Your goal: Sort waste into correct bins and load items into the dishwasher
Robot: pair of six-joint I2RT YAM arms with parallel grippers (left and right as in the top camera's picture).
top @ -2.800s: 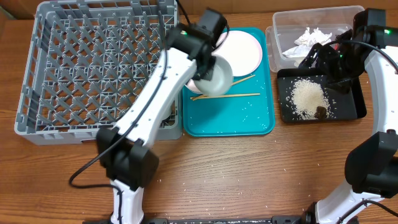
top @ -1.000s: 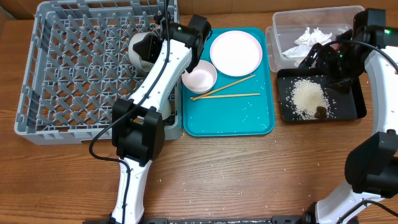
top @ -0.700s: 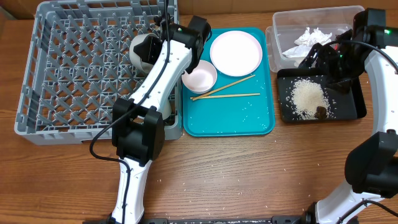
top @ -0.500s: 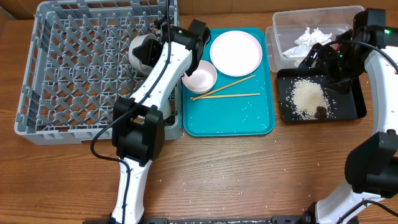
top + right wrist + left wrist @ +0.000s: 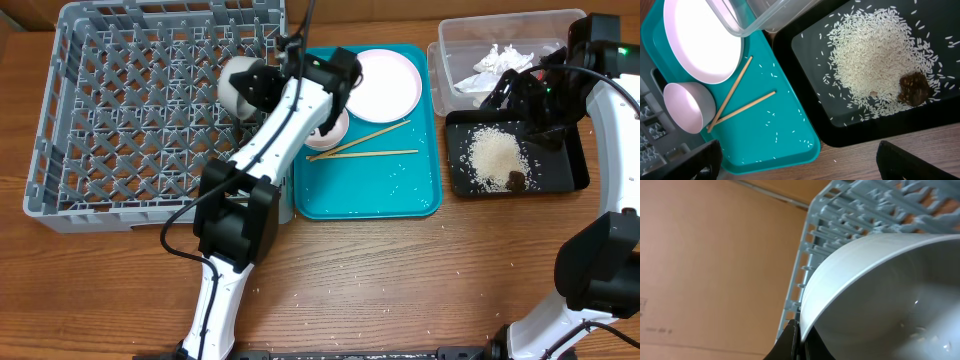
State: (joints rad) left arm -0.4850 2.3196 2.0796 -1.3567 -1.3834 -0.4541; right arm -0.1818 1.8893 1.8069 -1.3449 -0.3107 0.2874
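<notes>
**Rack** (image 5: 110, 130): left and front peg rows are open from above. The right rear is taken by a bowl (image 5: 240, 82) held up there.
**Left arm** (image 5: 280, 130): slants over the rack's right wall and the teal tray's (image 5: 420, 195) left edge, covering part of a second bowl (image 5: 337, 128).
**Teal tray:** plate (image 5: 388, 85) at the rear, chopsticks (image 5: 370, 145) across the middle. The front strip is bare but for stray grains.
**Right arm** (image 5: 600, 100): hangs over the join of tub (image 5: 450, 60) and black tray (image 5: 560, 185).

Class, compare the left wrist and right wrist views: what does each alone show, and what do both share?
Left wrist only: a bowl pinched at its rim by the left gripper. Right wrist only: rice and a brown lump in the black tray; plate and chopsticks on the teal tray. Both: an edge of the grey dish rack.
</notes>
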